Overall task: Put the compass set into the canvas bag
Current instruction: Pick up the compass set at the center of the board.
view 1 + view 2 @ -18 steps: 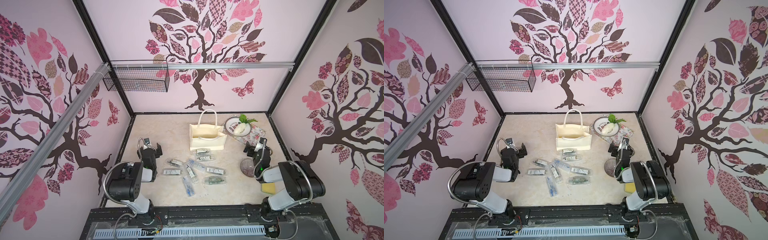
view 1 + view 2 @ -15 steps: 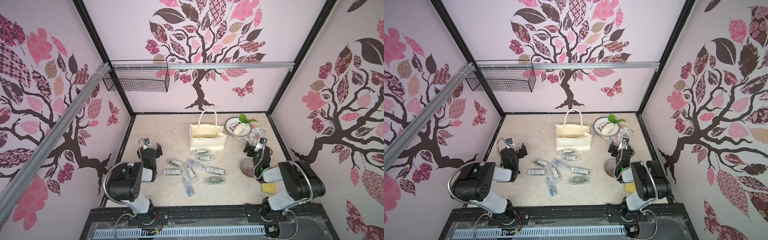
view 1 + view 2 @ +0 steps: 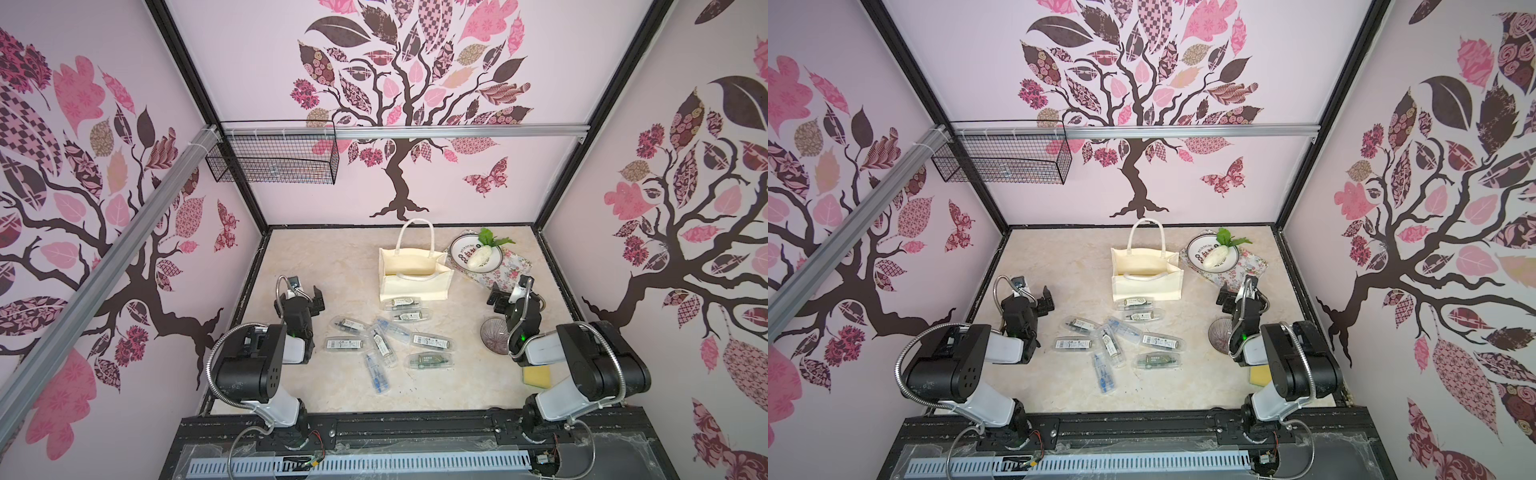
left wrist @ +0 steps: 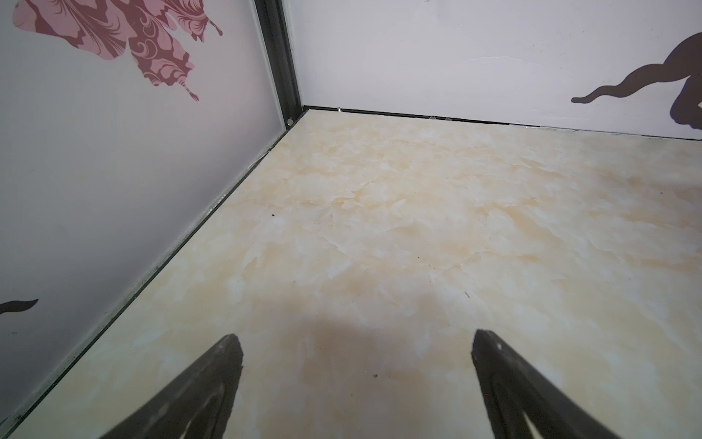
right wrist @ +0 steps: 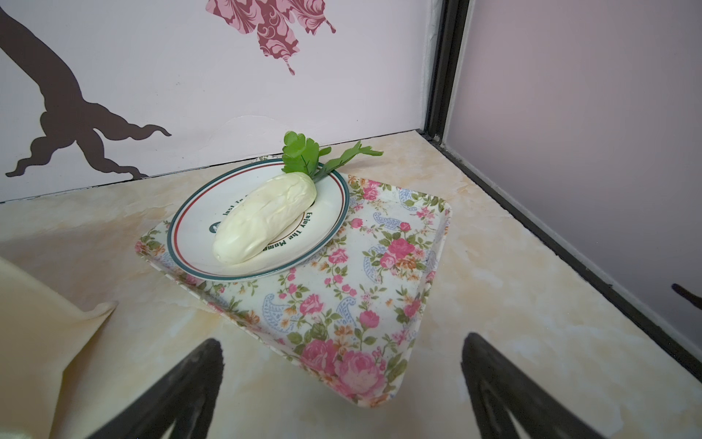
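**No motion: arms parked, nothing picked**

Nothing has moved since the earlier frames; bag, cases and both arms sit as before. On the left, the left gripper (image 4: 355,340) has its jaws spread wide and empty over bare table (image 4: 418,228). The right gripper (image 5: 340,340) is also spread and empty, facing the floral tray (image 5: 380,304) at far right. The canvas bag (image 3: 415,286) stands upright at far centre, mouth open. The clear cases (image 3: 347,343) lie scattered just near of it; the set to bag is presumably among them. Judgement: first pick not yet started.
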Motion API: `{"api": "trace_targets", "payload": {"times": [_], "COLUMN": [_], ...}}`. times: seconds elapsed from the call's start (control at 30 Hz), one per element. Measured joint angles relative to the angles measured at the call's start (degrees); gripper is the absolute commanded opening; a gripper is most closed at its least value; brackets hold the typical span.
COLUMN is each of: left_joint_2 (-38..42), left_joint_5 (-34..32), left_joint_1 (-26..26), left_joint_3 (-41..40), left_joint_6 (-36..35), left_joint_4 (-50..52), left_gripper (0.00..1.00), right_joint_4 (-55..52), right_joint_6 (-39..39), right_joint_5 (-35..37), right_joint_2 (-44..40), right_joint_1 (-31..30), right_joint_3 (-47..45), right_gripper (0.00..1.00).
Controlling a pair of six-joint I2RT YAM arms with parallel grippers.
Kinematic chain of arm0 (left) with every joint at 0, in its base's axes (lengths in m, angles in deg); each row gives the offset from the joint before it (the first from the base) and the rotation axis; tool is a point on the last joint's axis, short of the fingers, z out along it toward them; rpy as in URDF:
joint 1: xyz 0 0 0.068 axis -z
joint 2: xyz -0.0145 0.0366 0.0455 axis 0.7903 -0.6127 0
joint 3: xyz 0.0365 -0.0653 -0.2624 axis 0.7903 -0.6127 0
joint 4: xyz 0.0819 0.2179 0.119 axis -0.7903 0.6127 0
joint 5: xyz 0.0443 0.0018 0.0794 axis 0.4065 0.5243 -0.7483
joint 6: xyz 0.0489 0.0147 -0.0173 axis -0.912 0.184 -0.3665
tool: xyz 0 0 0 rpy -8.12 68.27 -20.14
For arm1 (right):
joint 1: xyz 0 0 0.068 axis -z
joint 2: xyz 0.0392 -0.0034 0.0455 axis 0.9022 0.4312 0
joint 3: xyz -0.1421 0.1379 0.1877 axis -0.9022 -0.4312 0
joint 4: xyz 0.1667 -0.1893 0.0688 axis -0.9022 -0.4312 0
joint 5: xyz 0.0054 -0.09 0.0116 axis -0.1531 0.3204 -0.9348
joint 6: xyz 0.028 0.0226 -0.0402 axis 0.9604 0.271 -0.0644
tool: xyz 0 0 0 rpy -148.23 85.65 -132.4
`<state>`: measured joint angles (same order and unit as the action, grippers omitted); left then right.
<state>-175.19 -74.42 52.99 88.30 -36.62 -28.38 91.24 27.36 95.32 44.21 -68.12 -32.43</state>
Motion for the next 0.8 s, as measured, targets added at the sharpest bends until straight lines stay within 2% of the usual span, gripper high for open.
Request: {"api": "trace_targets", "payload": {"times": [0.8], "left_joint_2": [0.0], "left_joint_5": [0.0], "left_joint_1": [0.0], "left_joint_3": [0.0], "left_joint_6": [0.0], "left_joint_4": [-0.1], "left_gripper": [0.97], "right_joint_4": [0.0], "right_joint_6": [-0.1], "right_joint_5": [-0.5], "right_joint_2": [0.0], "right_joint_1": [0.0], "right_joint_3": [0.0], "right_gripper": [1.0]}}
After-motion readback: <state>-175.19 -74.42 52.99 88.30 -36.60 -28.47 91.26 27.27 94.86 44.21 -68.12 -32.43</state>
